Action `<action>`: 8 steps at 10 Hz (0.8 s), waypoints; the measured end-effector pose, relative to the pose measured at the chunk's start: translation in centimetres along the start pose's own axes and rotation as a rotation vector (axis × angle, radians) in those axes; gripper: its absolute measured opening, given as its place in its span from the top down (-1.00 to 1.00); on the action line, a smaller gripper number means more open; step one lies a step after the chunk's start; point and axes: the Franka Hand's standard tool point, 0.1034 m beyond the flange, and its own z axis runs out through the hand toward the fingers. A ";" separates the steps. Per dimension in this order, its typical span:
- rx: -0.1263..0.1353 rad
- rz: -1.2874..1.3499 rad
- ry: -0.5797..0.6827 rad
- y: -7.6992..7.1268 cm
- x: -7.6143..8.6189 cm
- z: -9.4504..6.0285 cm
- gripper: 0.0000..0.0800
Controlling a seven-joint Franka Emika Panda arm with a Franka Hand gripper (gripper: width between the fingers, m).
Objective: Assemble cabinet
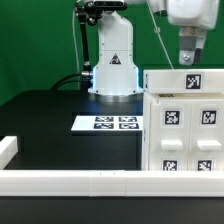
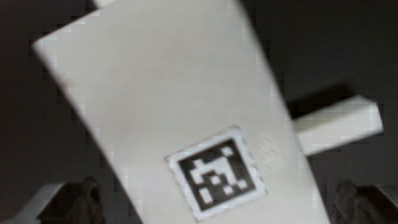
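Note:
The cabinet (image 1: 185,130) is the large white box at the exterior view's right, with several black-and-white tags on its front. A white tagged panel (image 1: 190,80) lies on top of it. My gripper (image 1: 188,56) hangs just above that panel, pointing down. In the wrist view the white tagged panel (image 2: 169,110) fills the middle. My gripper (image 2: 214,208) straddles it, with one dark finger (image 2: 71,205) at each side and a small gap to the panel's edges. The jaws stand wide open and hold nothing. Another white piece (image 2: 338,120) sticks out beside the panel.
The marker board (image 1: 108,123) lies flat on the black table, left of the cabinet. The robot base (image 1: 113,60) stands at the back. A low white rail (image 1: 70,180) runs along the table's front, with another low piece behind it at the left.

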 end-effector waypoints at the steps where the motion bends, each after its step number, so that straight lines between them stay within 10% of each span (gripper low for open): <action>1: -0.015 -0.070 -0.007 0.0 0.3 0.2 -0.62; 8: 0.009 -0.127 -0.022 -0.1 -0.1 1.6 -0.38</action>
